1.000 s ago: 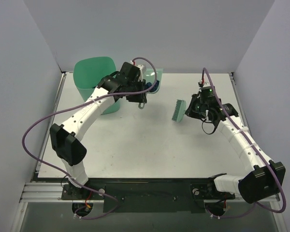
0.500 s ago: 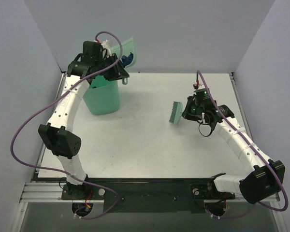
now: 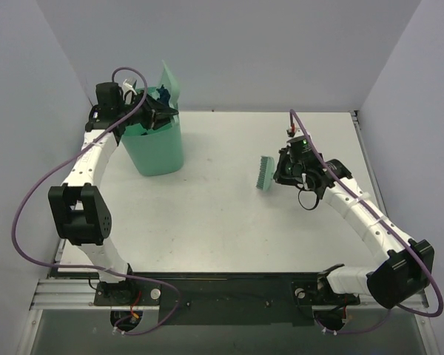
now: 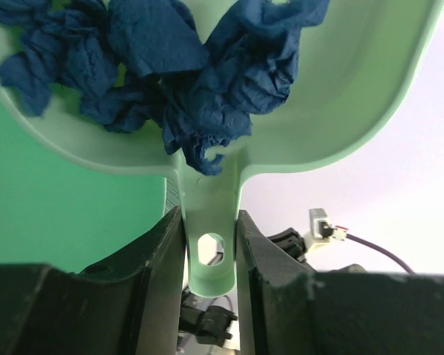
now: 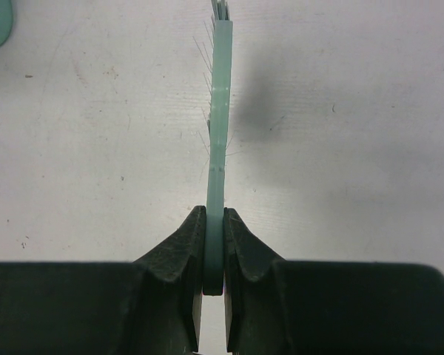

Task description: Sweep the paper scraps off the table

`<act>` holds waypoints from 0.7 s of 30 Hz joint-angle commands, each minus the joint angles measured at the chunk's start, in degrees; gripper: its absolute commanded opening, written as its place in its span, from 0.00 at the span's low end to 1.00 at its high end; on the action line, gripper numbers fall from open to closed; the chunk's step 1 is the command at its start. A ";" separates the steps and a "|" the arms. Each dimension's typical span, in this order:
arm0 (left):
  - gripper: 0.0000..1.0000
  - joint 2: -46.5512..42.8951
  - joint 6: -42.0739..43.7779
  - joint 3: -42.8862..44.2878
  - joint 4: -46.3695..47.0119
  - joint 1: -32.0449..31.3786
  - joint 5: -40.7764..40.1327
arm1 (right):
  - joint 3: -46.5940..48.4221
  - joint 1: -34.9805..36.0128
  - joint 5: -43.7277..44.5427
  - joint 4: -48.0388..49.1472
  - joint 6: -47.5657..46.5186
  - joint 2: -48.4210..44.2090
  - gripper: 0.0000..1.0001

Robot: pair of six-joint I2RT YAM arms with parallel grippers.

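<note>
- Moved left since the earlier frames, the left claw [image 3: 154,111] now holds the dustpan [image 3: 168,78] tilted up over the green bin [image 3: 159,151].
- Left claw is clenched on the dustpan's handle; navy paper scraps [image 4: 185,81] lie piled in the pan just beyond its tips.
- Right claw [image 5: 214,222] grasps the brush [image 5: 220,111], which extends straight ahead of it over the table [image 3: 207,214].

Dustpan [image 3: 169,78] seemingly tilted over bin [image 3: 157,151]; brush [image 3: 263,174] apart.

Left arm [image 3: 89,159] & right arm [image 3: 359,214]: white shells, black joint housings [image 3: 78,214], purple cable [image 3: 16,222] looping alongside ea. Green LED [image 3: 305,140] on right wrist. Fingers [image 4: 159,274] matte black, wedge-shaped; white plug [image 4: 322,224] w/ dark-purple lead.
</note>
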 commanded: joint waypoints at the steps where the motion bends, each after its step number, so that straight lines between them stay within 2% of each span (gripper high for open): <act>1: 0.00 -5.45 -15.05 -5.40 22.81 1.28 7.32 | 3.21 1.61 4.20 -0.58 -0.66 0.60 0.00; 7: 0.00 -7.46 -24.20 -12.77 33.20 4.52 7.50 | 3.29 2.41 4.91 -0.75 -0.49 0.60 0.00; 9: 0.00 -7.99 -29.56 -15.59 41.96 5.31 7.67 | 3.56 2.76 5.26 -1.02 -0.66 0.77 0.00; 11: 0.00 -8.17 -33.60 -17.53 46.28 5.76 7.76 | 4.08 3.11 6.22 -1.72 -0.84 0.77 0.00; 21: 0.00 -8.61 -49.43 -24.04 63.60 7.43 5.74 | 5.84 4.96 9.74 -3.57 -2.16 1.03 0.00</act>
